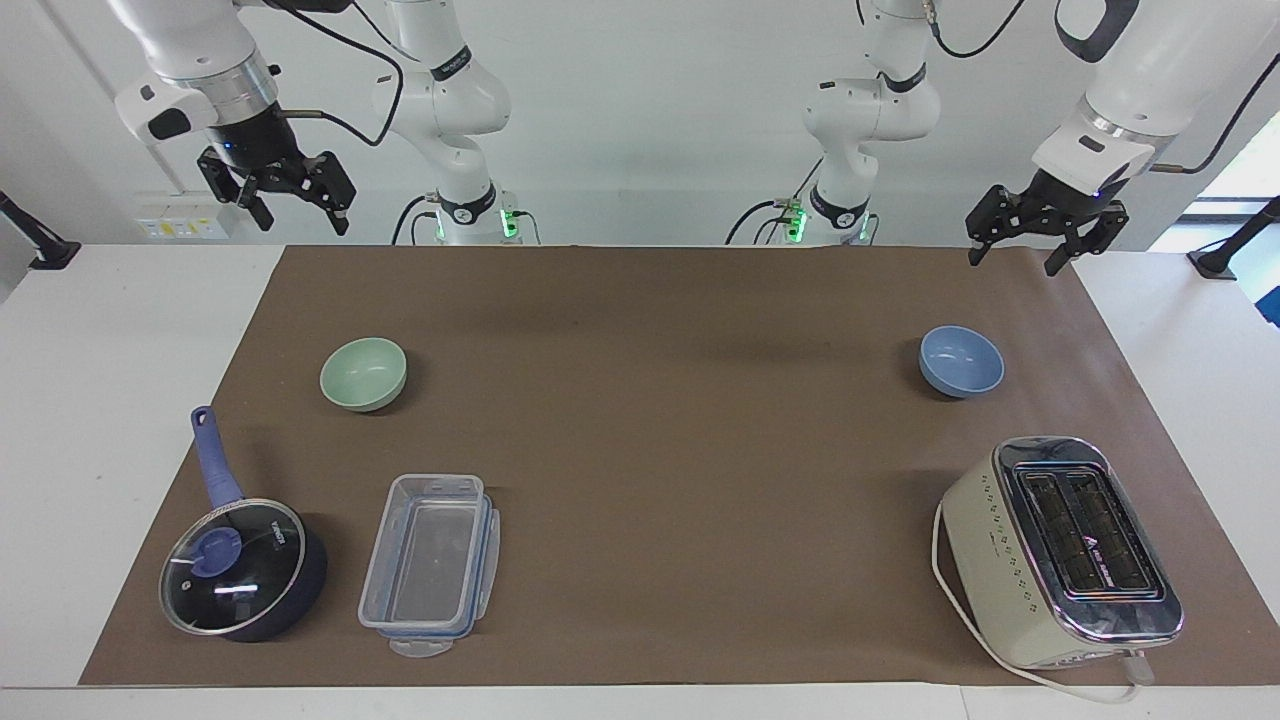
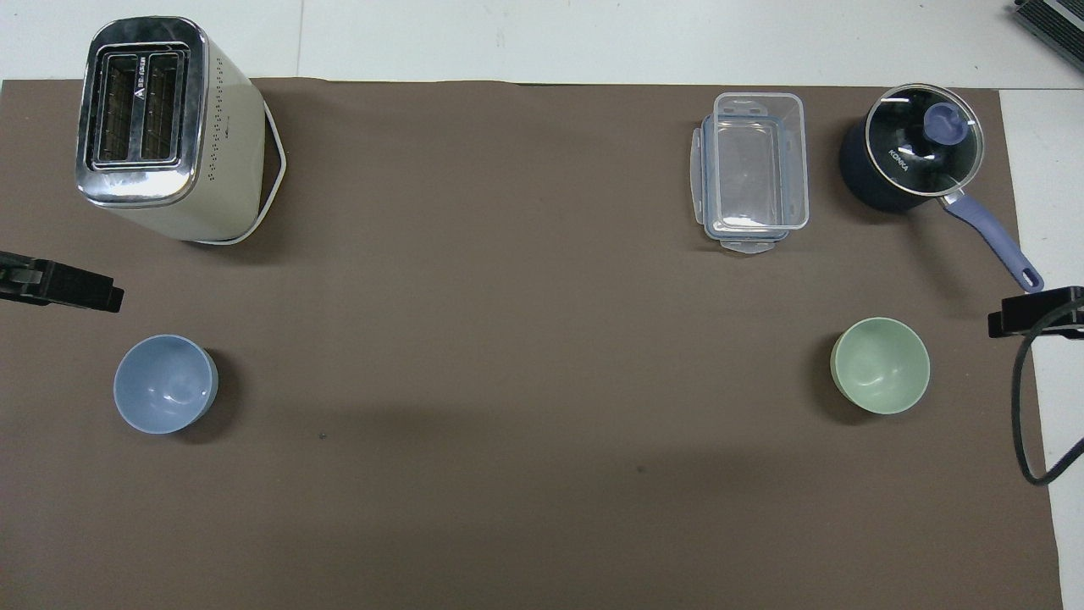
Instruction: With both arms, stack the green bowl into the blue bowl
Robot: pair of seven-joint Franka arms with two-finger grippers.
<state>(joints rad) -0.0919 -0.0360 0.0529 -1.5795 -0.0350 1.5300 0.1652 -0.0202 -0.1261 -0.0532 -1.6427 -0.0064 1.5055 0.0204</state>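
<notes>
So far nothing is stacked: our right gripper hangs raised, jaws spread wide and empty, with the green bowl resting on the brown mat well below it and a little toward the middle of the table. Our left gripper hangs the same way, wide open and holding nothing, with the blue bowl on the mat below it and apart from it. The two bowls sit well apart, at opposite ends of the mat. We judge the main risk to be the grasp itself: a smooth, thin rim pinched off-centre could let the green bowl tip or skid toward the saucepan beside it. A lowering that is not centred could land it on the blue rim and knock that bowl aside. Both bowls look small, round, glossy and plain, upright and empty, matched in size.
</notes>
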